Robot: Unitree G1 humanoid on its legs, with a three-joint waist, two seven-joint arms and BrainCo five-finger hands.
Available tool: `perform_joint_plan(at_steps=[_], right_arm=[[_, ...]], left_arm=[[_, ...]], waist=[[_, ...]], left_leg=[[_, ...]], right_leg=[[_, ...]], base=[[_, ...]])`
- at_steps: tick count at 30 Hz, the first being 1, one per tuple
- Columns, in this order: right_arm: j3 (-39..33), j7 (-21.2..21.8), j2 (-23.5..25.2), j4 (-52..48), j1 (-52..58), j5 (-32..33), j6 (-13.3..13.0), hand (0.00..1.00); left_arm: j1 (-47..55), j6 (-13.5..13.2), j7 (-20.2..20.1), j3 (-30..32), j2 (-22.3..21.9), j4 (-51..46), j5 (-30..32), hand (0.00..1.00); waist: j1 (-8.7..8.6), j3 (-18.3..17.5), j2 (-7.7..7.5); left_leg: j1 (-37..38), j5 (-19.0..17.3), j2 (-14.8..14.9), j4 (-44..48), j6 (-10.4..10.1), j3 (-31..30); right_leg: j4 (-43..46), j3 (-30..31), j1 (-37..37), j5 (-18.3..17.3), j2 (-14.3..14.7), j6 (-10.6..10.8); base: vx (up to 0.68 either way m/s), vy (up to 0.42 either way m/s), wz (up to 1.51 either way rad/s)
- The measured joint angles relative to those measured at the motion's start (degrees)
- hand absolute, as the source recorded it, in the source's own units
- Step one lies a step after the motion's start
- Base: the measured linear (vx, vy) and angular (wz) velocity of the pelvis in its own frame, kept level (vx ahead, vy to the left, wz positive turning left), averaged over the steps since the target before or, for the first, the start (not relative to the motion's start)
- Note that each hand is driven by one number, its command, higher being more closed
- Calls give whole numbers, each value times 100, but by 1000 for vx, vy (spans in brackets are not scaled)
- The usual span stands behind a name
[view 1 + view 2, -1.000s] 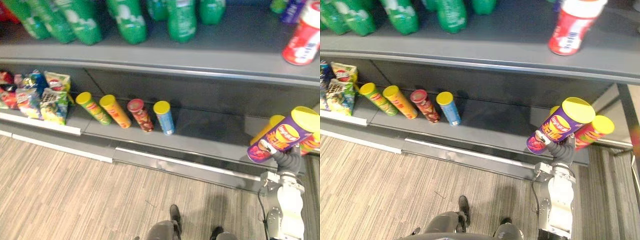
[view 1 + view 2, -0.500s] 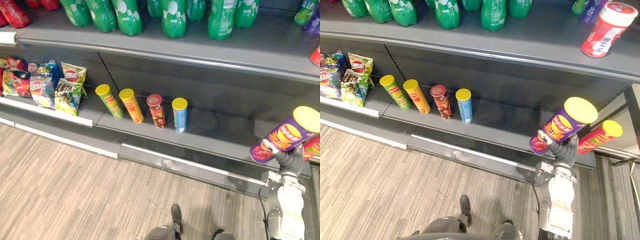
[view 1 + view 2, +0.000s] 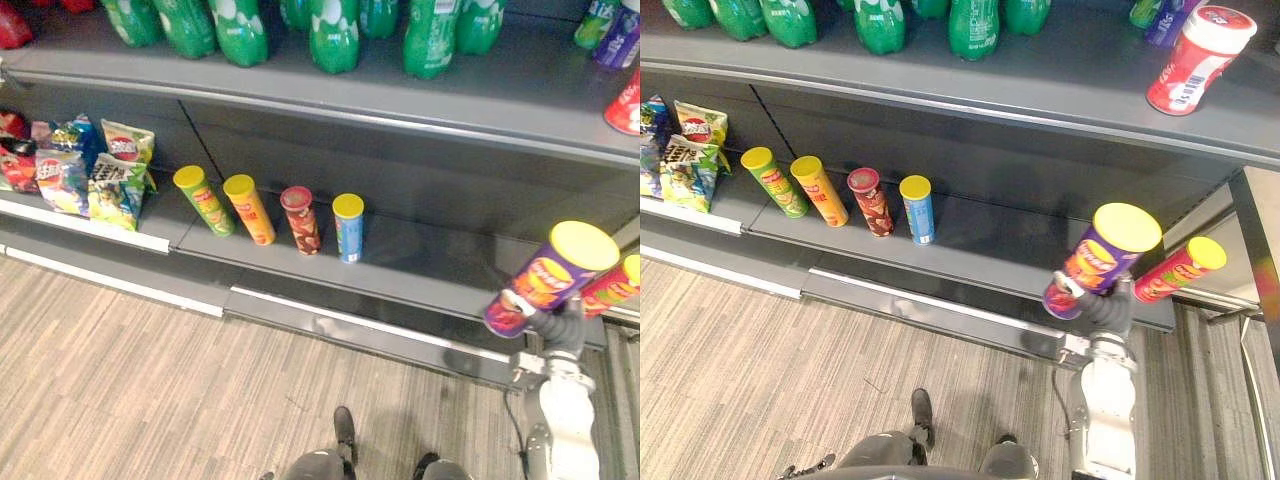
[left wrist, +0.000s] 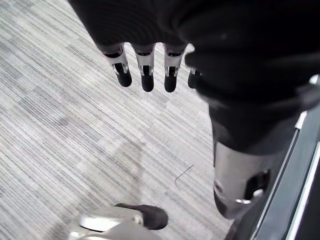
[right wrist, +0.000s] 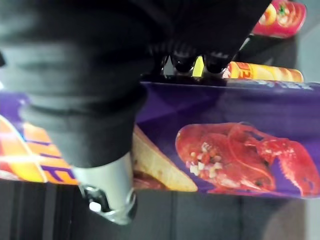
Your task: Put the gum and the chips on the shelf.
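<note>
A purple chips tube (image 3: pixel 1103 258) with a yellow lid is tilted in front of the right end of the lower shelf (image 3: pixel 990 250). My right hand (image 3: pixel 1097 303) is shut on its lower part, and its fingers (image 5: pixel 182 62) curl over the tube (image 5: pixel 225 140). A red and white gum jar (image 3: pixel 1195 58) stands on the upper shelf (image 3: pixel 1060 80) at the right. My left hand (image 4: pixel 146 75) hangs over the floor with relaxed, straight fingers and holds nothing.
Several chips tubes (image 3: pixel 860 195) stand in a row on the lower shelf, and a red one (image 3: pixel 1175 270) stands at its right end. Chip bags (image 3: pixel 685 150) sit at the left. Green bottles (image 3: pixel 875 20) line the upper shelf. Striped floor (image 3: pixel 790 380) lies below.
The view has shifted a little. My right hand keeps hold of the purple tube at the right end of the lower shelf.
</note>
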Motion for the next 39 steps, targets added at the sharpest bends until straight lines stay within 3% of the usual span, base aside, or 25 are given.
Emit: perform_joint_plan(at_steps=[4,7,14,21,25,32,35,37,39], right_arm=[[701,79,21,8,-13,-53,-18,100],[1072,36,3,188,-361,-54,-63,100],[1774,-206,-64,465,-1331,-57,-222,100],[2042,-484,-188,960,-1725,-269,-256,100],[2028,-847,-180,1159,-2115,-332,-263,100],[1871,-1304,-169,1641,-2749,-643,-388,100],[1562,-1604,-169,1861,-3132,-748,-414,100],[1331,-1774,-176,1940,-3342,-885,-414,100],[1047,-1891,-193,2015,-3540,-930,-415,100]], left_arm=[[-220,-73,390,52,-67,-393,-236,0],[-518,-267,587,54,-127,-718,-424,0],[-1086,-553,978,165,-124,-1056,-1054,0],[-1341,-754,1715,630,-196,-1610,-1218,0],[-1368,-892,2145,621,-233,-2175,-860,0],[-1367,-895,2172,447,-216,-2269,-253,0],[-1367,-894,2130,219,-212,-2263,-250,0],[-1360,-896,2017,62,-178,-2262,-250,0],[-1350,-913,1637,-252,-55,-2263,-267,0]], waist=[[65,230,-80],[130,564,-101],[172,1240,-1],[311,1375,60],[350,1465,106],[488,1518,117],[507,1605,202],[537,1670,259],[618,1703,307]], left_leg=[[-121,75,68,22,4,-32],[-312,163,90,112,32,-119],[-1383,-147,140,1331,65,-419],[-2003,-133,220,1582,47,-544],[-2189,-40,189,1587,-28,-694],[-2296,114,70,1457,-35,-932],[-2328,206,16,1404,-20,-1054],[-2328,215,3,1405,-24,-1091],[-2349,226,-15,1402,-38,-1098]], right_leg=[[263,16,-221,-73,-19,-107],[597,-32,-449,-162,-77,-156],[1250,-192,-1013,-497,-245,-198],[1542,-280,-1549,-588,-246,-299],[1661,-427,-1685,-644,-282,-316],[1908,-640,-1784,-845,-398,-342],[2046,-738,-1800,-914,-455,-383],[2106,-737,-1810,-934,-472,-398],[2150,-717,-1867,-1002,-511,-387]], base=[[30,-64,2],[-6,-52,22],[-60,-43,25],[-47,-68,9],[6,-87,16],[31,-79,23],[36,-91,25],[2,-63,11],[-18,-75,2]])
